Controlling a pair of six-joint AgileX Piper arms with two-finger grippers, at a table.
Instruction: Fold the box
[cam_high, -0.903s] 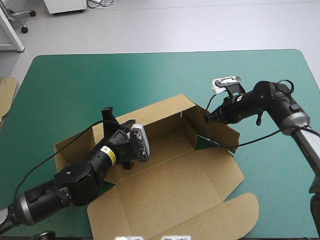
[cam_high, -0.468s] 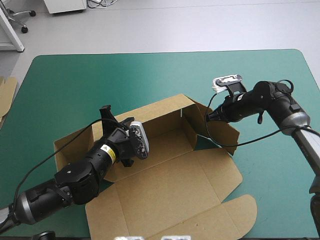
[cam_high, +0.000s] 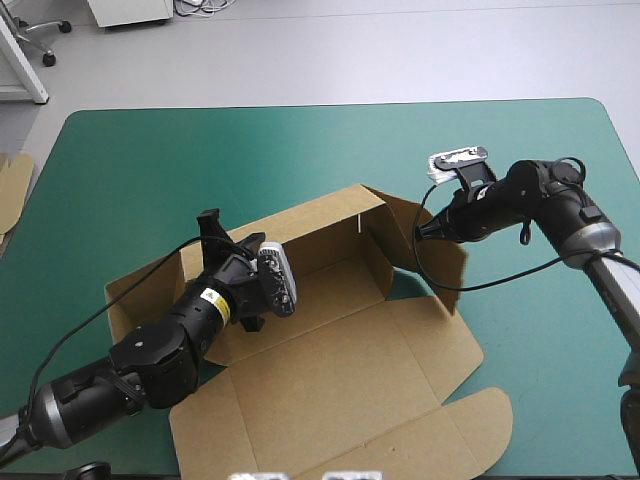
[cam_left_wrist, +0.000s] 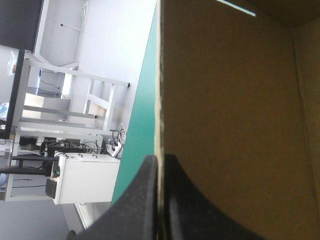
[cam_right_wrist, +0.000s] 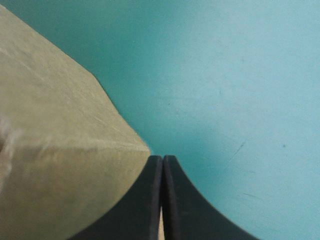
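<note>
The brown box (cam_high: 340, 370) lies mid-table with its lid flat toward the front edge. Its back wall (cam_high: 290, 225) and right side flap (cam_high: 440, 262) stand up. My left gripper (cam_high: 210, 228) is shut on the box at the left end of the back wall. In the left wrist view the wall's edge runs up between the black fingers (cam_left_wrist: 159, 159), with the board's inner face (cam_left_wrist: 235, 125) beside them. My right gripper (cam_high: 420, 232) is shut on the box at the right flap's upper edge. In the right wrist view it (cam_right_wrist: 162, 159) pinches the board (cam_right_wrist: 55, 165) over the teal-green cover (cam_right_wrist: 225, 100).
More brown board (cam_high: 12, 190) shows at the table's left edge. A rounded tab (cam_high: 480, 420) of the lid reaches toward the front right. Teal-green cover (cam_high: 560, 380) stretches to the right of the box and along the far side.
The right flap has swung more upright under my right gripper. The whole box, lid included, has slid a little to the left, and my left gripper went with the back wall.
</note>
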